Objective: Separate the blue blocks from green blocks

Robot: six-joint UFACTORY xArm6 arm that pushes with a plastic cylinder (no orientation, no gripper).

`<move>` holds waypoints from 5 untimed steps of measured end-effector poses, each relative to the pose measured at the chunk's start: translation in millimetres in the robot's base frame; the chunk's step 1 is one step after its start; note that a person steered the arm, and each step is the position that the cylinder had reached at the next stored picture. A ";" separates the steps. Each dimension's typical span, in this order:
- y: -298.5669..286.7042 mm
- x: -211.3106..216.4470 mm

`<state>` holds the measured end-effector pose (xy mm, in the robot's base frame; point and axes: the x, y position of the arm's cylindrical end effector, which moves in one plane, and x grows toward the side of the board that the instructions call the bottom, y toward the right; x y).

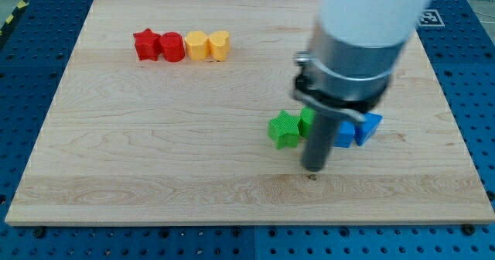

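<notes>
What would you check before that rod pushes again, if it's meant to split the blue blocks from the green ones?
1. My tip visible and on the board: ok.
2. Tip placement: just below the cluster, between green star and blue blocks: ok.
3. Green and blue groups apart: not ok, they sit bunched together.
4. Second green block shape and contact: cannot tell, the rod hides it.
5. Blue triangle has room before the board's right edge: ok.
6. Red and yellow blocks far away: ok.

You have 8 blocks on the board: 2 red ones (158, 46) and 2 yellow ones (207, 46) well away from my tip (312, 169), plus 2 green ones (285, 128) and 2 blue ones (357, 130) just beside it.
</notes>
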<state>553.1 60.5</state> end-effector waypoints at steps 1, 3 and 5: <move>-60.1 -4.9; -74.8 -62.1; -62.3 -57.6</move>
<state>495.5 -1.8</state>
